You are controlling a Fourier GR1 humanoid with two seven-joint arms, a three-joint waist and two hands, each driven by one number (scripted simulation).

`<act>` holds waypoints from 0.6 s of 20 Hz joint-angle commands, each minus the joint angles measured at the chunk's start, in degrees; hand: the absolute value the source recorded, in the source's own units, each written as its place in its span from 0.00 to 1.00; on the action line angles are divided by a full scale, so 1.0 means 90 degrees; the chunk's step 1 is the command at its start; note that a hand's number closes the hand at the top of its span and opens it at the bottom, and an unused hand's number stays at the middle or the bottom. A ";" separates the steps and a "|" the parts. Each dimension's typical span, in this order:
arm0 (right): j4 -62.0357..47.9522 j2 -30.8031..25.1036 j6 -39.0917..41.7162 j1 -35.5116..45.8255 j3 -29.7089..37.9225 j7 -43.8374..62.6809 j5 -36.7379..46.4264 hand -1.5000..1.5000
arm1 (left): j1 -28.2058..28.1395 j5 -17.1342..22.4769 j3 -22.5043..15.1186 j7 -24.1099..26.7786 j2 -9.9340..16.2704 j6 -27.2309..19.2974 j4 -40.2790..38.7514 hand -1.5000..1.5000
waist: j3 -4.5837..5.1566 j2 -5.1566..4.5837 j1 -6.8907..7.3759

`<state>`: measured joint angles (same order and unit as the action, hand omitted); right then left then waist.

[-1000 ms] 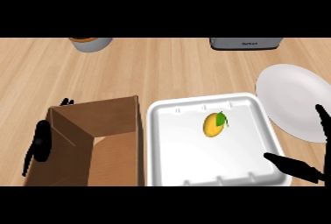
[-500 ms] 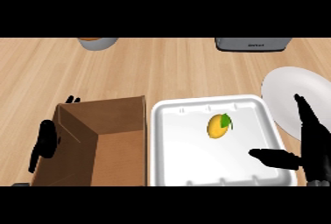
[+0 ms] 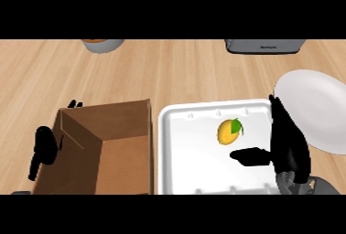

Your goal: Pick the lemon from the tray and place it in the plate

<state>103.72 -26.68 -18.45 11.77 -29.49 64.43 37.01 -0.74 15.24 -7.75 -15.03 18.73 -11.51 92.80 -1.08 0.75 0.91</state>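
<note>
Reaching over the tray's [image 3: 182,151] right side, the right robot hand [image 3: 287,146] spreads fingers apart, thumb near the lemon [image 3: 228,131], readying a grasp.

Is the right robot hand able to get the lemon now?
Probably yes. The right robot hand is open over the tray's right side, thumb just below the lemon. Nothing lies between them, and the lemon sits alone in the tray.

No text on any object is legible.
</note>
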 commanded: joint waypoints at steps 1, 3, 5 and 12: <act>-0.0319 0.0752 0.0372 0.0544 -0.0162 0.1133 0.0271 0.00 | -0.0173 -0.0168 -0.0493 0.0138 -0.0477 0.0025 -0.0585 0.50 | 0.0136 -0.0107 -0.0053; -0.0593 0.0959 0.0230 0.0459 -0.0244 0.0949 0.0553 0.00 | -0.0194 -0.0124 -0.0588 -0.0067 -0.0500 0.0081 -0.0430 0.50 | 0.0131 -0.0102 -0.0071; -0.0558 0.0964 0.0202 0.0320 -0.0069 0.0766 0.0534 0.00 | -0.0115 -0.0068 -0.0389 -0.0046 -0.0440 0.0111 -0.0532 0.50 | 0.0128 -0.0094 -0.0144; -0.1213 0.1299 0.0936 0.0730 0.0046 0.1158 0.1059 0.00 | -0.0146 0.0007 -0.0277 -0.0157 -0.0374 0.0242 -0.0399 0.50 | 0.0137 -0.0090 -0.0154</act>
<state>93.77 -16.73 -14.65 15.76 -29.34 65.11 44.14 -1.75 14.83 -6.49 -15.32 18.18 -11.19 93.63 -1.29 0.84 0.21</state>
